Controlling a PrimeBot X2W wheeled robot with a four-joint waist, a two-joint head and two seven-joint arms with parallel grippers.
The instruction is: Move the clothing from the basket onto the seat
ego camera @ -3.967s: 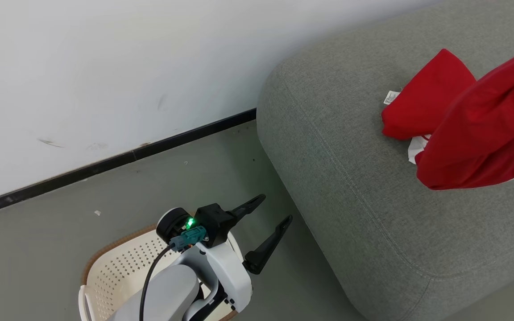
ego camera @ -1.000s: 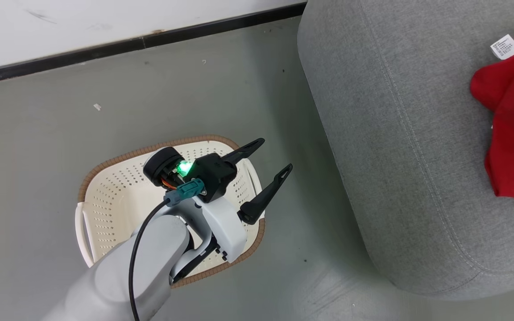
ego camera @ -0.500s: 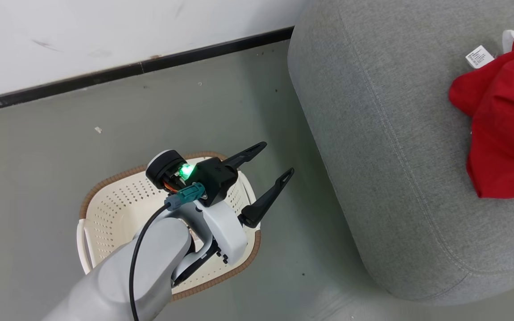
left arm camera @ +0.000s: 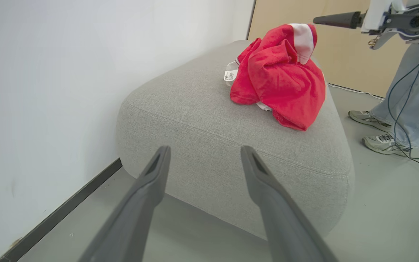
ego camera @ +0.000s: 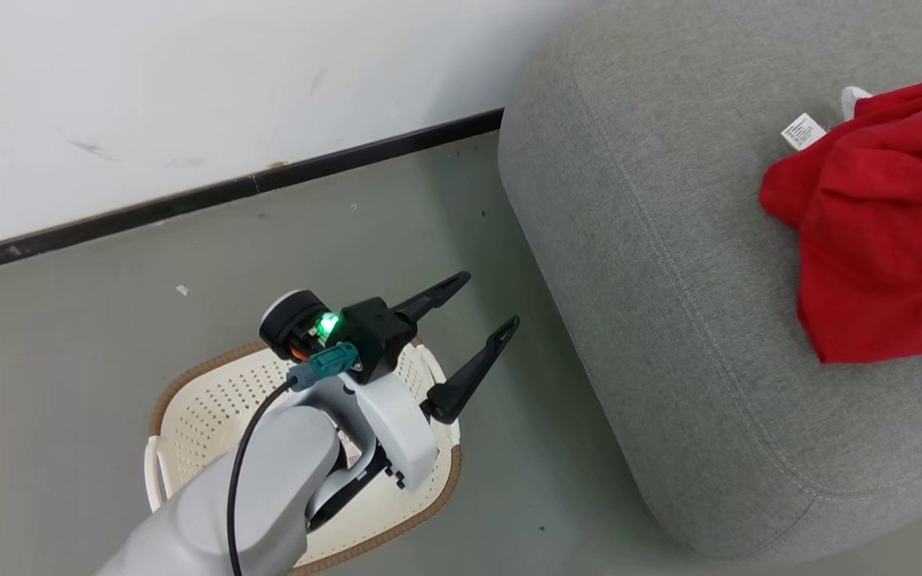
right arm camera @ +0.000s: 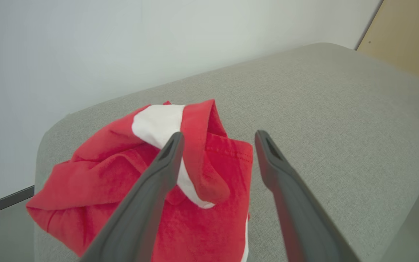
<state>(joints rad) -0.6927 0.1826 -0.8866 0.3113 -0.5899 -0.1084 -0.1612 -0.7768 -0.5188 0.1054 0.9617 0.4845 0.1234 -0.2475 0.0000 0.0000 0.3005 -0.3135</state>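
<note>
Now the grey seat (ego camera: 669, 320) carries all the red: the garment that hung in the air over it four seconds ago lies dropped on the heap of clothing (ego camera: 885, 240), which rests on the seat's top, well in from the corner nearest the basket (ego camera: 205, 416). That basket stands on the floor (ego camera: 69, 320) off the corner, showing bare perforated plastic past the left forearm (ego camera: 269, 480), so the transfer looks finished unless something hides beneath the arm. The left gripper (ego camera: 491, 300) hovers at the basket's rim, fingers wide apart, empty; the right gripper (right arm camera: 219, 135) hangs just above the heap, likewise spread, holding nothing. A white care tag (ego camera: 802, 130) pokes out at the heap's edge.
</note>
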